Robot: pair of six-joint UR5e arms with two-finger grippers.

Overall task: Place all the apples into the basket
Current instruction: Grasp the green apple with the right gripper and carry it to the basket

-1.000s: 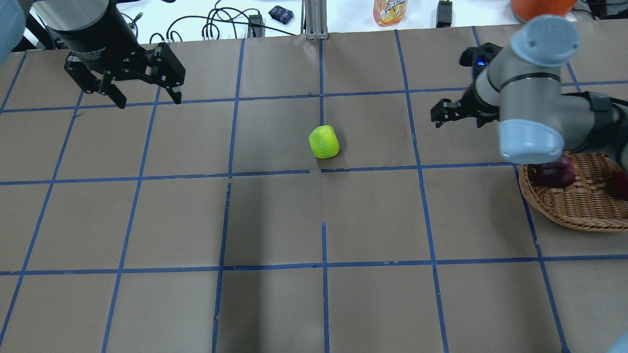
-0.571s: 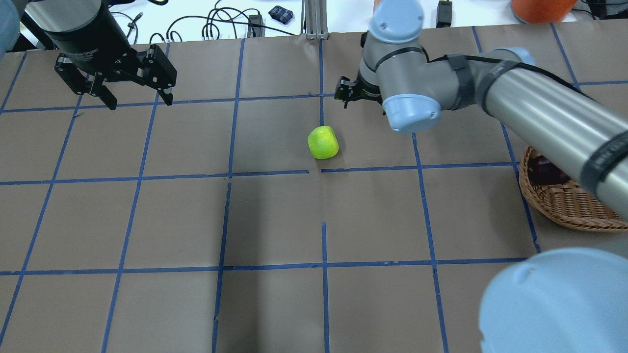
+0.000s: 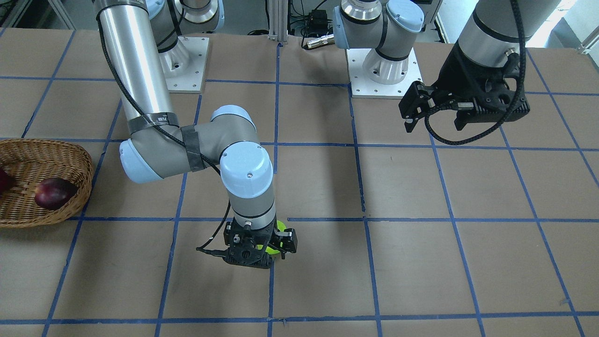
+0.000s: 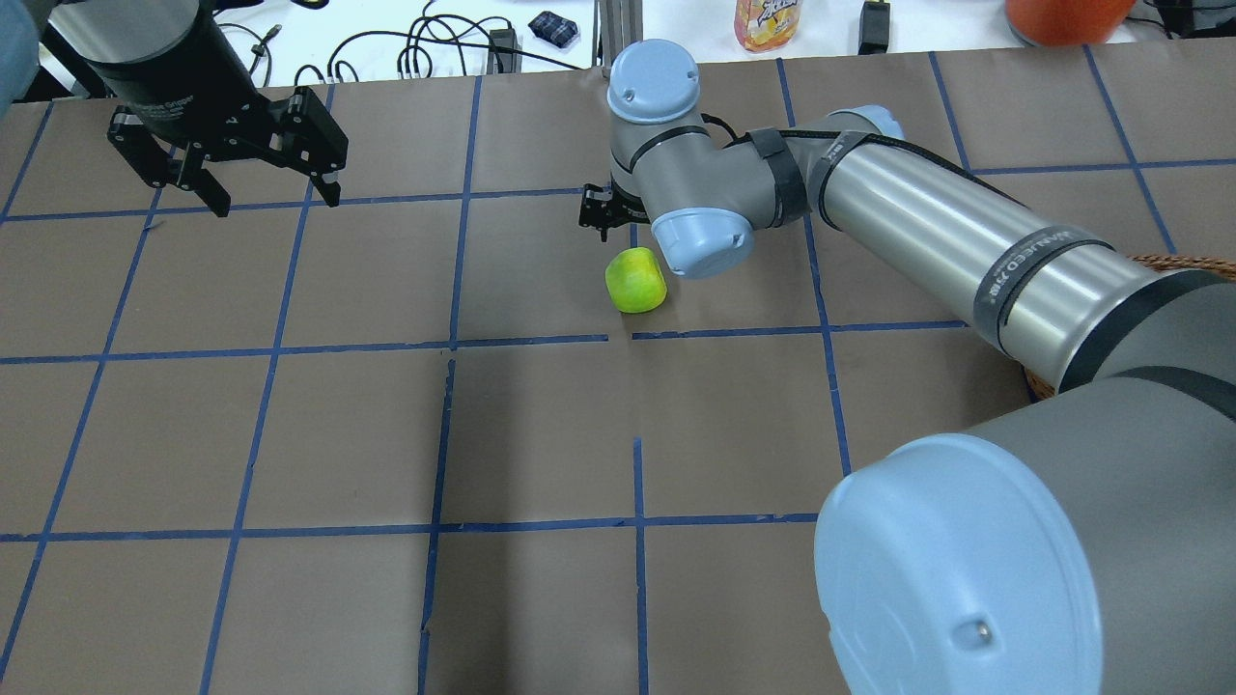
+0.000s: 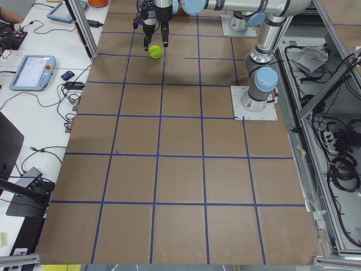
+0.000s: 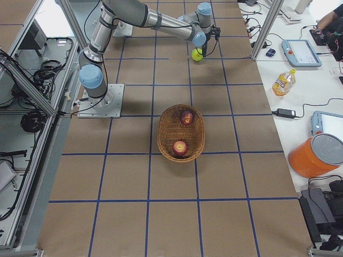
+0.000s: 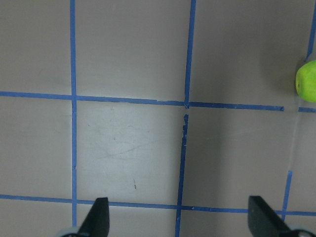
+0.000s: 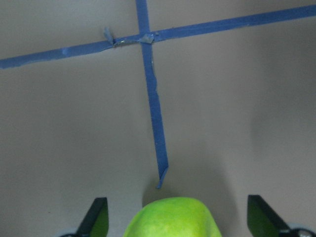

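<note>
Between the spread fingers of the right gripper (image 8: pixel 178 217), low over the brown table (image 4: pixel 541 434), sits the lime green apple (image 4: pixel 636 280), the one apple not yet in the basket. This gripper is released and grasps nothing. Its wrist camera shows the apple's top roughly centred between the two dark fingers (image 8: pixel 98 219). Whether they already reach down to the apple's widest part cannot be told.

Well off to this gripper's side, toward the robot's right, lies the wicker basket (image 6: pixel 160 140), holding a dark apple (image 3: pixel 54 193) and a red apple (image 6: pixel 180 147). Far off on the other side, the left gripper (image 4: pixel 277 198) hangs above the table, also released and empty.

Likely risks: the apple is round, smooth and free to roll. If the fingers close too high on its curve, they may squeeze it out and send it rolling away. If one finger touches first, it may nudge the apple sideways. A weak hold could let it drop on the long carry to the basket, and a high release could bounce it off the two apples already there.
</note>
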